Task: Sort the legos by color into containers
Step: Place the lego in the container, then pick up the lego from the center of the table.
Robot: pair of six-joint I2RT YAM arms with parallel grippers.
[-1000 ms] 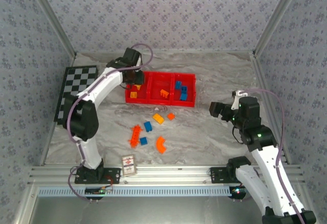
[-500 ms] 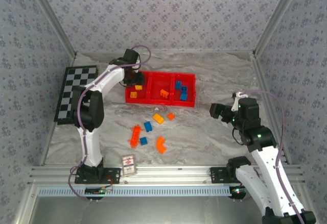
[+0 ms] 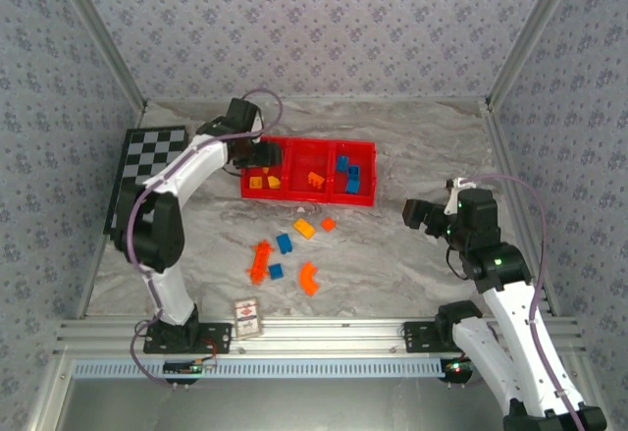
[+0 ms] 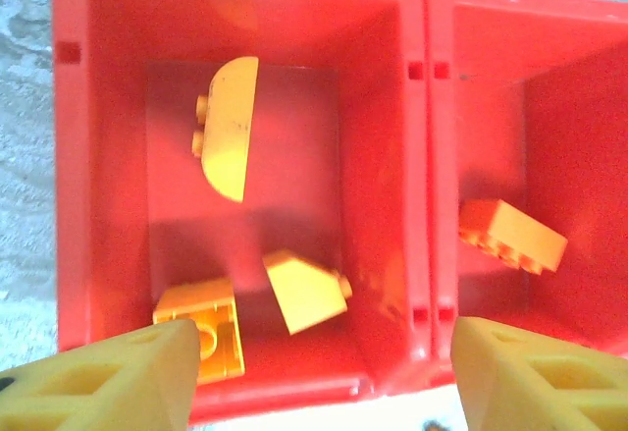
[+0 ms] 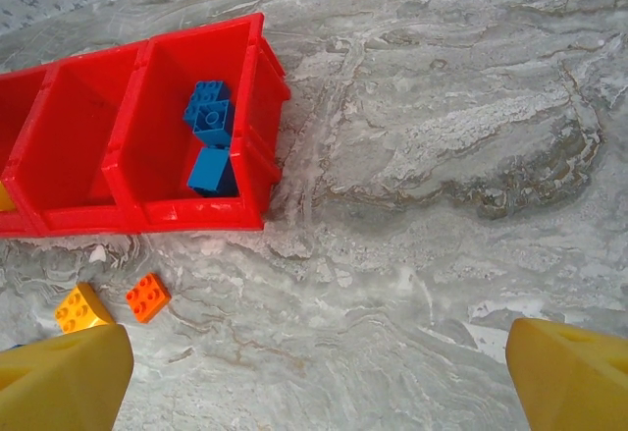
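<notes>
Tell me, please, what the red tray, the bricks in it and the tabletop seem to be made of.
Red tray: likely moulded plastic, glossy; soft highlights on its walls, rounded corners. Yellow curved brick and its neighbours: hard plastic, smooth semi-gloss, with moulded studs. Tabletop: grey-white veining like marble, matte; stone or printed laminate, I cannot tell.

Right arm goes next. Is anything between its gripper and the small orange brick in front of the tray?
Nothing visible. Only bare table separates the right gripper from the orange brick. The yellow brick lies beside it on the side away from the gripper, and the red tray sits farther back.
</notes>
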